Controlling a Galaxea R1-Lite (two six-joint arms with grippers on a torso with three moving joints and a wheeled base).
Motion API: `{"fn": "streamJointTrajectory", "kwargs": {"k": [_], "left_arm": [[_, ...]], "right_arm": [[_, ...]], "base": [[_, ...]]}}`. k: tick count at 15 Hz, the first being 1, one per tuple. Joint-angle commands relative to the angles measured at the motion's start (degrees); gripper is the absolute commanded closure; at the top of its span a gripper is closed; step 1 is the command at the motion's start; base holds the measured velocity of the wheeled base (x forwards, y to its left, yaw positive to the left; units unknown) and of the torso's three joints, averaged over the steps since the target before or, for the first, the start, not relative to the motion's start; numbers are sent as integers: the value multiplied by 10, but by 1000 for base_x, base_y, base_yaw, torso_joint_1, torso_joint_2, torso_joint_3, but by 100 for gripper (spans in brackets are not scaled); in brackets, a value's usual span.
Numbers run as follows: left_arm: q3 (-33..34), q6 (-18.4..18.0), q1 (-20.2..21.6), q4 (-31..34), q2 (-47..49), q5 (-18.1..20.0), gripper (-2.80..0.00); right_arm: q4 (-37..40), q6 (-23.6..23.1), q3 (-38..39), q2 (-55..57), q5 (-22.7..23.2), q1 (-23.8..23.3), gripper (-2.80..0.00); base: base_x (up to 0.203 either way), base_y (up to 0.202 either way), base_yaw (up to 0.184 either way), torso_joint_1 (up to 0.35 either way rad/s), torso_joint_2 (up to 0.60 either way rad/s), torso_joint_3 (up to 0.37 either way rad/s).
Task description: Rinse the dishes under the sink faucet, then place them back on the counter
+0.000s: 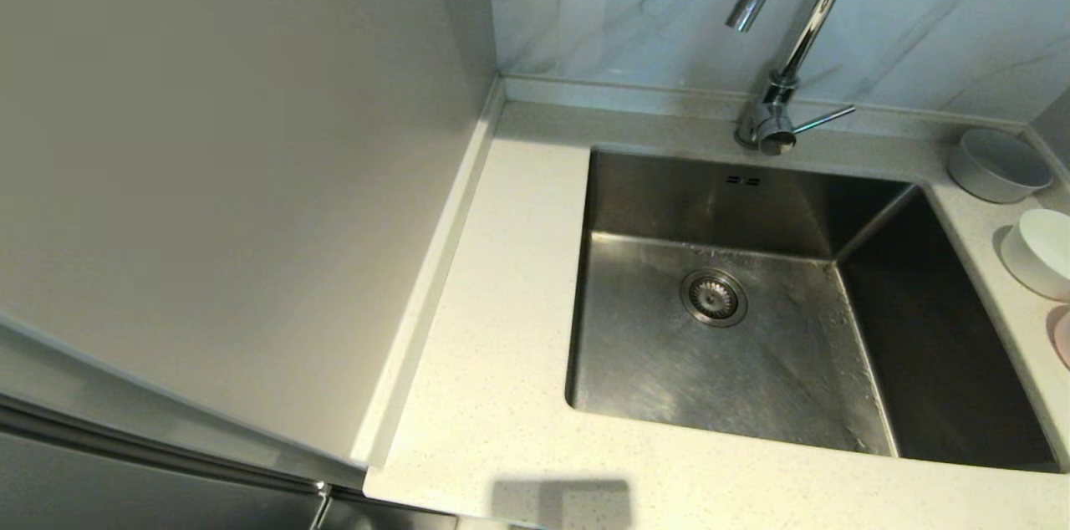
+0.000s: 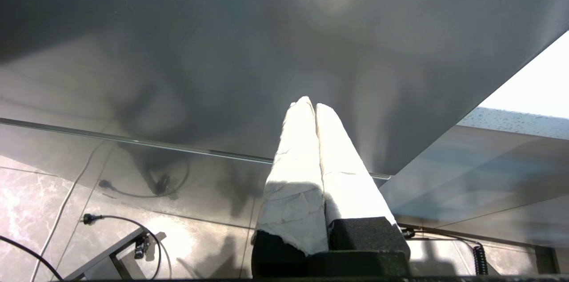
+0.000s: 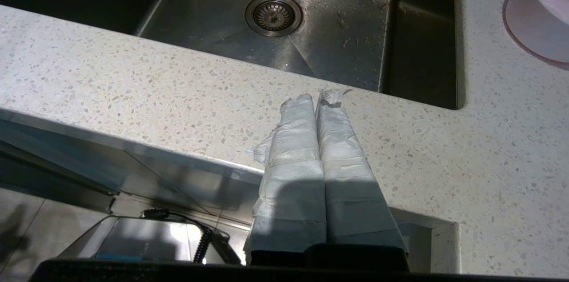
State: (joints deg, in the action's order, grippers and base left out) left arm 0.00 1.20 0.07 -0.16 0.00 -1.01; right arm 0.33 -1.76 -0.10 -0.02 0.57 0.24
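Head view
- Sink (image 1: 752, 329): sunk into the desk (image 1: 493, 304), basin bare, round drain strainer (image 1: 713, 297) on its floor, two overflow slots high on the back wall.
- Faucet (image 1: 790, 53): at the desk's back edge behind the sink, spout arched over the basin, thin lever (image 1: 823, 119) sticking out sideways at the base.
- Bowls: in a row along the desk's right edge, beside the sink. Light grey bowl (image 1: 996, 165) by the back right corner, white bowl (image 1: 1041, 252) just in front of it, pink bowl (image 1: 1063, 336) nearest, cut by the frame.
- Arms: neither seen here.

Left wrist view
- Left gripper (image 2: 314, 106): low, in front of a grey cabinet panel (image 2: 222, 50), floor tiles and cables beneath.
- Fingers (image 2: 298, 148): wrapped in white, pressed together, nothing between them.

Right wrist view
- Right gripper (image 3: 318, 98): at the desk's front edge, pointing towards the sink (image 3: 311, 28).
- Fingers (image 3: 295, 148): white-wrapped, together, holding nothing.
- Pink bowl (image 3: 540, 19): on the desk beside the sink's right rim.
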Motion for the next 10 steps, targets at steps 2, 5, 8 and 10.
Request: {"fn": "streamJointTrajectory", "kwargs": {"k": [2, 5, 8, 10], "left_arm": [[0, 0, 0, 0, -2, 0, 0], [0, 0, 0, 0, -2, 0, 0], [0, 0, 0, 0, -2, 0, 0], [0, 0, 0, 0, -2, 0, 0]], "right_arm": [[0, 0, 0, 1, 0, 0, 0], [0, 3, 0, 1, -4, 0, 0], [0, 8, 0, 1, -3, 0, 0], [0, 7, 0, 1, -3, 0, 0]], "base": [[0, 0, 0, 0, 0, 0], [0, 0, 0, 0, 0, 0], [0, 0, 0, 0, 0, 0], [0, 0, 0, 0, 0, 0]]}}
